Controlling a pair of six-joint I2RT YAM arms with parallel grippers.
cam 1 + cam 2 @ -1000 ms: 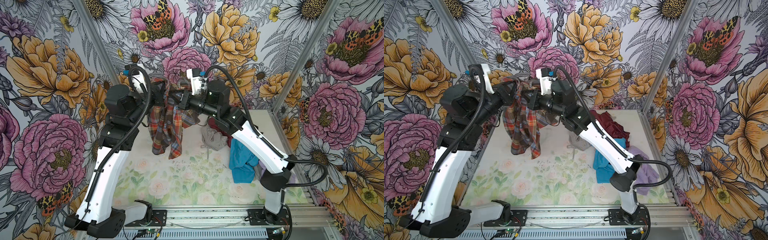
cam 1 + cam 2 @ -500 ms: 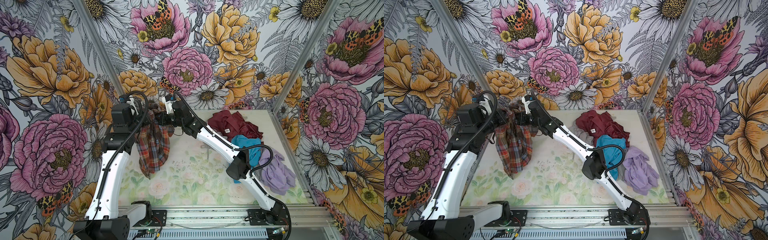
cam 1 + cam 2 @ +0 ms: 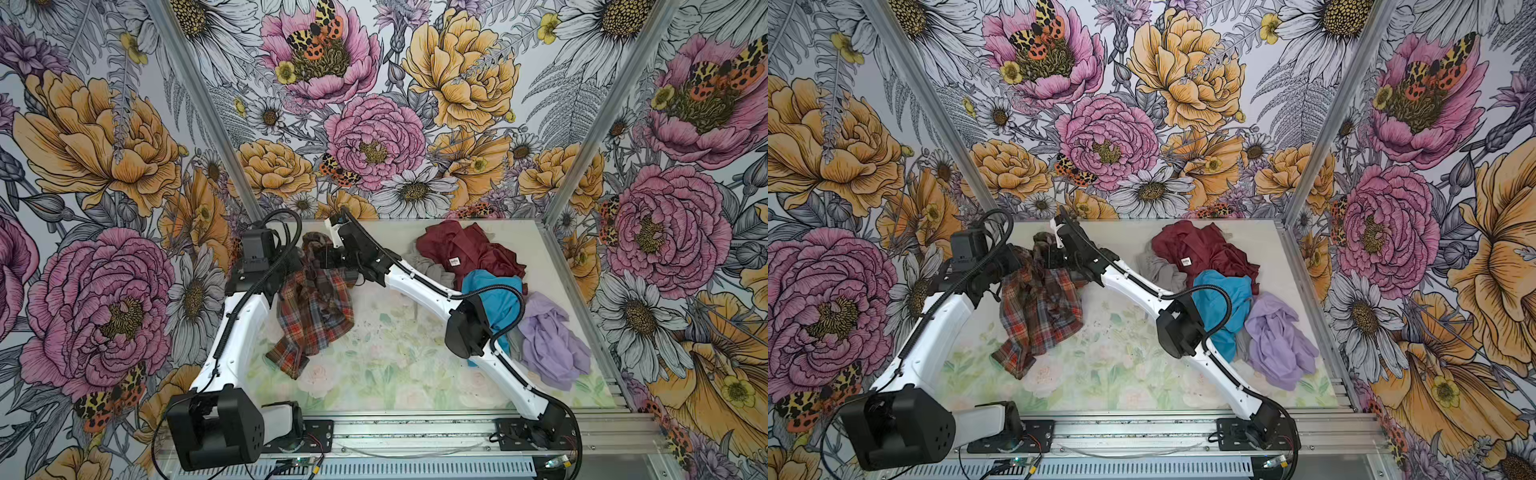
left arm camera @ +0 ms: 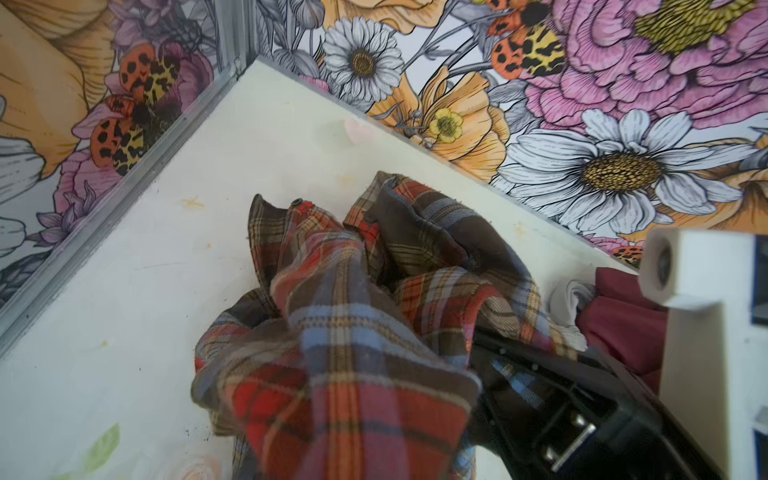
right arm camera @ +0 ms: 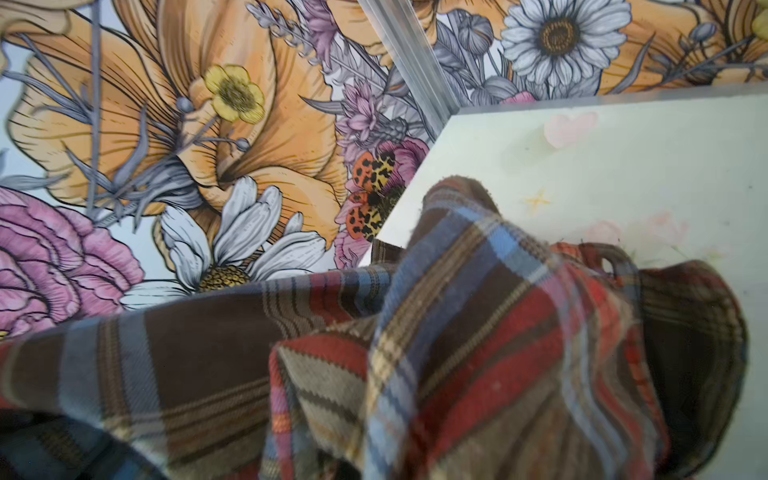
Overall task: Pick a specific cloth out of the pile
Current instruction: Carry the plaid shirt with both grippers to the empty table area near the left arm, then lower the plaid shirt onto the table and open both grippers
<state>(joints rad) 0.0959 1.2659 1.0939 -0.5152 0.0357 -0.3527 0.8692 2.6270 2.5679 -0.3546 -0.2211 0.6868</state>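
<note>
Toward the far left of the pale floral-print table (image 3: pixel 395 374), well apart from the heap: one large brown plaid shirt (image 3: pixel 316 316) of thin woven fabric, checked red, orange, blue and white. Its upper part is bunched and raised between my two arms. The lower part lies crumpled on the table, one tail pointing toward the near edge.

Left gripper (image 3: pixel 297 266): black, parallel type, fingers buried in plaid folds. I read it as closed tight on the shirt's bunched top.

Right gripper (image 3: pixel 323 261): same type, reaching across the middle, likewise clamped on the shirt just beside the left one. Both wrist views show plaid, and a black gripper finger shows in the left one.

Pile (image 3: pixel 1221 303), right side of the table:
- plain maroon garment (image 3: pixel 469 249), white label, farthest back
- plain bright blue garment (image 3: pixel 503 311), partly behind my right elbow
- lavender garment (image 3: pixel 548 345), nearest the front
- grey garment (image 3: pixel 432 266), an edge showing beside the maroon

None of these touches the shirt.

Step in hand, by my judgement: the pick is made and I am at the setting-down stage. The next move calls for lowering the bunched top onto bare table, parting both sets of jaws, and withdrawing upward. The thin cloth may snag on the fingers.
</note>
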